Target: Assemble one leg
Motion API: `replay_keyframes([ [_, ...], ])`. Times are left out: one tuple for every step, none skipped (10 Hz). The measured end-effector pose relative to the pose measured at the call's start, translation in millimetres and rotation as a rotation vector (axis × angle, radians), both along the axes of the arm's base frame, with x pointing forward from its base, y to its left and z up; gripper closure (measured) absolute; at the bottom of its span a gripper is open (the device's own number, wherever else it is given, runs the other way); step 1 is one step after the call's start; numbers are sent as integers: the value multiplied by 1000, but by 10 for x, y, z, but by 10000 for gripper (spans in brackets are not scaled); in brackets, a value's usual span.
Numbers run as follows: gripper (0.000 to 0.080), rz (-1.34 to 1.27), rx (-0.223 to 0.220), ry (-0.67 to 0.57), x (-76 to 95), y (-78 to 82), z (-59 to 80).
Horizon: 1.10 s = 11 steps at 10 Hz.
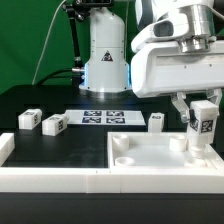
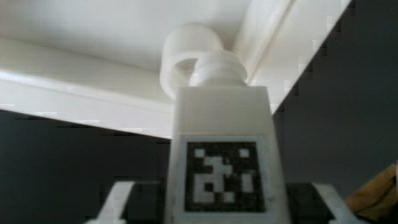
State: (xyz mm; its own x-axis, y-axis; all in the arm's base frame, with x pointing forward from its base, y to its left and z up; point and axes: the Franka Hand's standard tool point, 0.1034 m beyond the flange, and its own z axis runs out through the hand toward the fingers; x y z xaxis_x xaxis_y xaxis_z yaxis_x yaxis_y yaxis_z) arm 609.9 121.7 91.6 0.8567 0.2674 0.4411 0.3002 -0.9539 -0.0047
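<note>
My gripper (image 1: 203, 112) is shut on a leg (image 1: 202, 126), a small white block with a black-and-white tag, held upright over the right near corner of the big white tray-like panel (image 1: 150, 150). In the wrist view the leg (image 2: 221, 145) fills the middle between my fingers (image 2: 125, 200), its far end at a round corner socket (image 2: 196, 50) of the panel. Three other legs lie on the black table: two at the exterior view's left (image 1: 28, 120), (image 1: 53, 124) and one beside the panel (image 1: 156, 121).
The marker board (image 1: 102, 117) lies flat behind the panel. The arm's white base (image 1: 104, 55) stands at the back. A long white rail (image 1: 60, 180) runs along the table's front edge, with a white block (image 1: 5, 148) at its left end.
</note>
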Motion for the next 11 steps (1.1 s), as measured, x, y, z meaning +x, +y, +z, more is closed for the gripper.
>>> replay_keyframes([
  [508,-1,-1,-5,12,-26,-32],
  [508,-5,0,-17,28,-40,-35],
  [508,-7,1,-29,42,-43,-36],
  [508,-8,1,-31,44,-44,-37],
  [508,-9,2,-41,54,-46,-39],
  [508,-12,3,-57,69,-49,-45],
  [508,-12,4,-55,51,-45,-96],
  [508,-12,3,-47,30,-47,-149],
  [508,-13,3,-44,16,-49,-194],
  [508,-14,4,-52,24,-48,-198],
  [508,-16,6,-69,37,-49,-201],
])
